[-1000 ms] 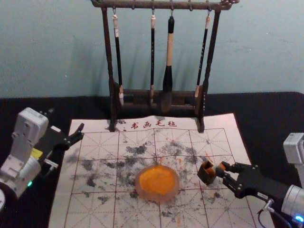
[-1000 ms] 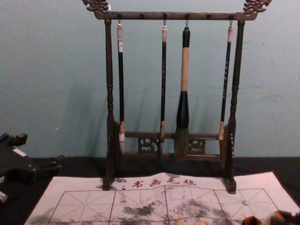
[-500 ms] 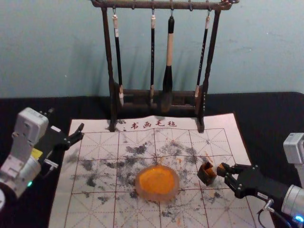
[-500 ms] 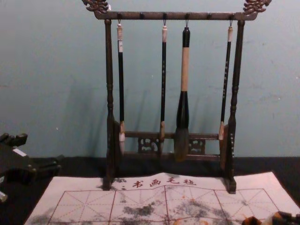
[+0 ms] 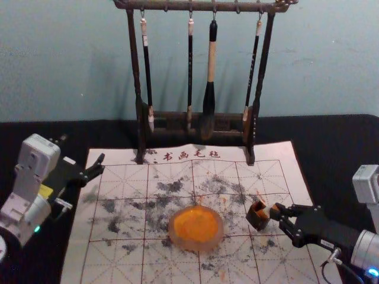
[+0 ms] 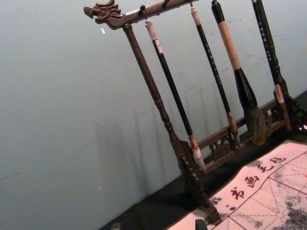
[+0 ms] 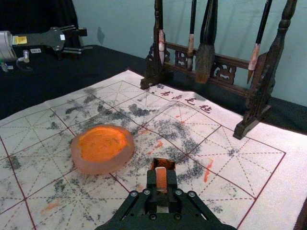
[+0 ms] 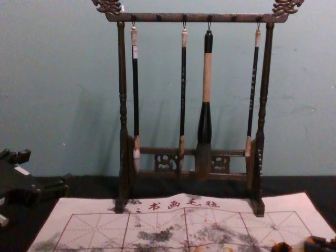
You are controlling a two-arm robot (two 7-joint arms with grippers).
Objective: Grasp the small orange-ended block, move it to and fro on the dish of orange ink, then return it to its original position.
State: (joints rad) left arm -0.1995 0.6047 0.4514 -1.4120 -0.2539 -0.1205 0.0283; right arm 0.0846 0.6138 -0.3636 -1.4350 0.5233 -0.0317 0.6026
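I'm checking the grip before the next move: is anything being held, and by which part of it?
Yes: the small block, pinched by its sides in the right tool, its orange part between the fingertips.

Four brushes (image 8: 207, 79) hanging from rack (image 8: 168, 18), mat (image 8: 92, 206) below.

Orange-ink dish (image 5: 195, 244): translucent pale pink rim, orange ink (image 5: 195, 225). Mat (image 5: 285, 152) under dish: off-white, solid red grid, dashed diagonals, grey-black smudges, some orange streaks. Characters (image 5: 191, 155) beyond dish: dark red. Right of dish: box (image 5: 255, 221) dark brown with orange stains, block (image 7: 161, 178) orange-ended, right tool (image 5: 278, 214) black. Left of dish: left tool (image 5: 102, 163) black. Behind dish: stand (image 5: 135, 77) dark brown; thick brush (image 5: 209, 97) black with tan band; slim brushes (image 5: 189, 65) black, whitish caps. Counter (image 5: 343, 136) around mat: black.
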